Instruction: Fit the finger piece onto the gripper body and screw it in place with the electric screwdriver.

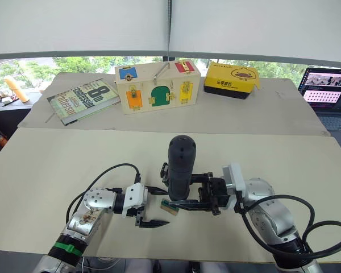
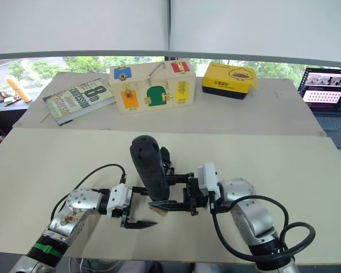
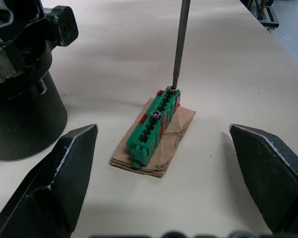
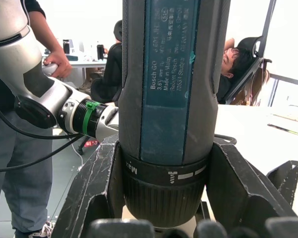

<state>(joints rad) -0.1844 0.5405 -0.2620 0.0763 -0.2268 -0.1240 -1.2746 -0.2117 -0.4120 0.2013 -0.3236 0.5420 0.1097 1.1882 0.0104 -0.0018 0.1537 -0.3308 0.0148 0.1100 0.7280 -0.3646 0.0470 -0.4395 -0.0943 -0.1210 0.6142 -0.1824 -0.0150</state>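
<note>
My right gripper (image 1: 186, 200) is shut on the electric screwdriver (image 1: 182, 165), a thick dark cylinder standing upright at the middle of the table; its fingers (image 4: 97, 186) clasp the collar. The thin metal bit (image 3: 181, 39) comes straight down onto a screw at one end of a small green block (image 3: 156, 121) lying on a scrap of brown cardboard (image 3: 176, 134). My left gripper (image 3: 162, 131) is open, with one finger on each side of the block and touching neither it nor the cardboard. The finger piece and the gripper body are in view.
Along the far table stand a wooden lock box (image 1: 157, 86), a book (image 1: 82, 99), a yellow box (image 1: 230, 79) and a laptop (image 1: 329, 94) at the right edge. People stand and sit behind my left arm (image 4: 49, 99) in the right wrist view.
</note>
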